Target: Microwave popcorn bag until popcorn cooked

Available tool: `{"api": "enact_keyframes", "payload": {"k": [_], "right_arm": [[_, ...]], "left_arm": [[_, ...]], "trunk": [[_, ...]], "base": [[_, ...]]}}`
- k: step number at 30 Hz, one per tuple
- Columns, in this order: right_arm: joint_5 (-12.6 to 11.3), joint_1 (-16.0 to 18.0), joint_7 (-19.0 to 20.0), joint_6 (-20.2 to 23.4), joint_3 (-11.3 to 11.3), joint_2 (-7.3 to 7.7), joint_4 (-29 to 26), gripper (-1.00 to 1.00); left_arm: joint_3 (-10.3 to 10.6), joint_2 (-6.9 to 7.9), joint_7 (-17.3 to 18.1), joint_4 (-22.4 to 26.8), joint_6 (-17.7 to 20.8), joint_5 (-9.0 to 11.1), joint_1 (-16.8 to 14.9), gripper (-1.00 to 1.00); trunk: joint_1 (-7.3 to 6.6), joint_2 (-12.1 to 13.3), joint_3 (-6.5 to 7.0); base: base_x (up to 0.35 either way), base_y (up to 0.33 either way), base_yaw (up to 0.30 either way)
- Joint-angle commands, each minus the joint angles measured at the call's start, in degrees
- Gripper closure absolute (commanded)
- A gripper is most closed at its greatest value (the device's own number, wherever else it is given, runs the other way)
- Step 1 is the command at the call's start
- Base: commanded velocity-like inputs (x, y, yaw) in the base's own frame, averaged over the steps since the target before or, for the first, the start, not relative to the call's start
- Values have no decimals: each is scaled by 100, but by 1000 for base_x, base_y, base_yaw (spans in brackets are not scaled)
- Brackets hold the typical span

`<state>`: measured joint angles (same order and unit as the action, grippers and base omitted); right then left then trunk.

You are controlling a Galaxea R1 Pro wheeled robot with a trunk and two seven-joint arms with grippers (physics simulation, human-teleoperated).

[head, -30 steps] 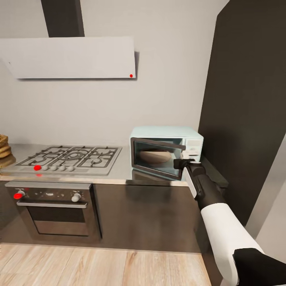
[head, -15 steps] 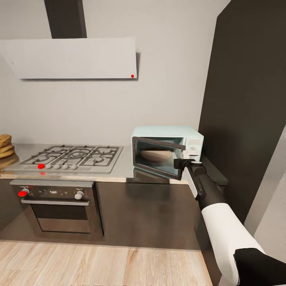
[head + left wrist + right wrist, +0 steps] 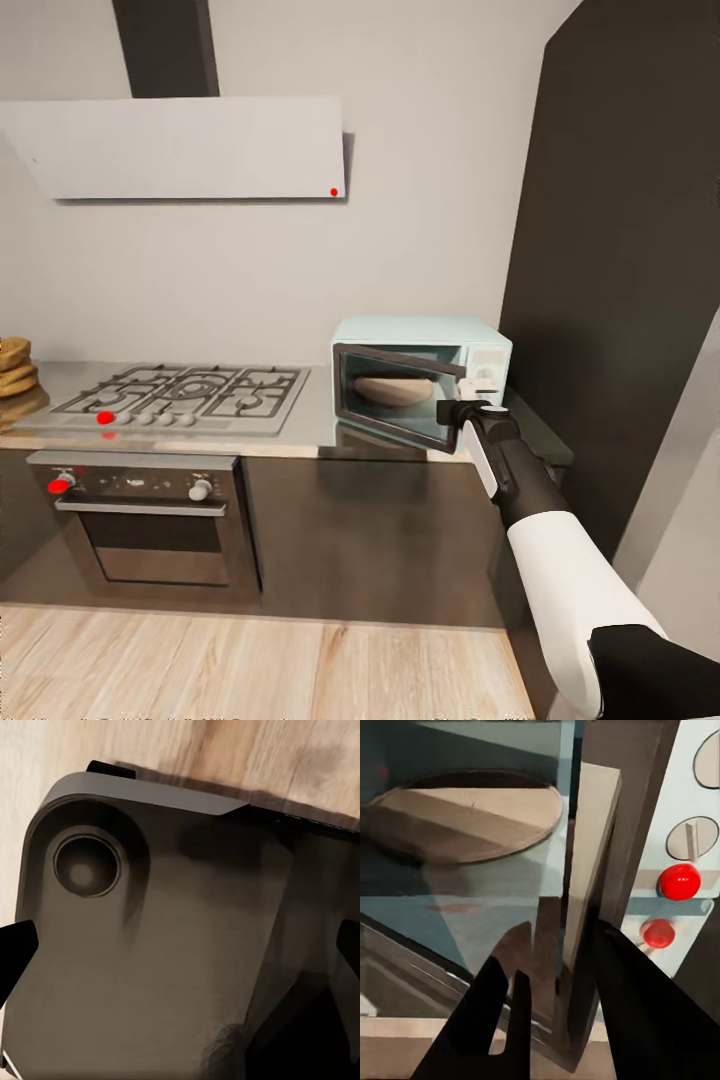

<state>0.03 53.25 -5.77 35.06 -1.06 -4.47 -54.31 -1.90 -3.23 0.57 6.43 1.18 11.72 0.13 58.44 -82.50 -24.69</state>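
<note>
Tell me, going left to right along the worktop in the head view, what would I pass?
Tan stack at the edge → gas hob → pale blue microwave, door ajar → right gripper at the door's edge → tall dark cabinet.

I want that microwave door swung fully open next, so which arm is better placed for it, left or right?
Right. The right gripper is already at the free edge of the microwave door, a finger on each side of it. The left wrist view faces dark robot bodywork above the wood floor.
</note>
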Motion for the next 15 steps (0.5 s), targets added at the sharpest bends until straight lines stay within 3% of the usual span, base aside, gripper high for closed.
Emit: {"api": "enact_keyframes", "payload": {"k": [1, 5, 15], "right_arm": [[191, 1, -170, 62, 1, 8, 7, 100], [191, 1, -170, 62, 1, 8, 6, 100], [191, 1, -170, 56, 1, 8, 7, 100]], "left_arm": [[-18, -2, 5, 16, 14, 32, 4, -100], [-13, -3, 7, 16, 14, 27, 4, -100], [-14, 5, 10, 16, 14, 24, 4, -100]], "trunk": [[-1, -3, -8], [-1, -3, -8], [-1, -3, -8]], "base": [[-161, 0, 0], [-167, 0, 0], [-11, 0, 0]]}}
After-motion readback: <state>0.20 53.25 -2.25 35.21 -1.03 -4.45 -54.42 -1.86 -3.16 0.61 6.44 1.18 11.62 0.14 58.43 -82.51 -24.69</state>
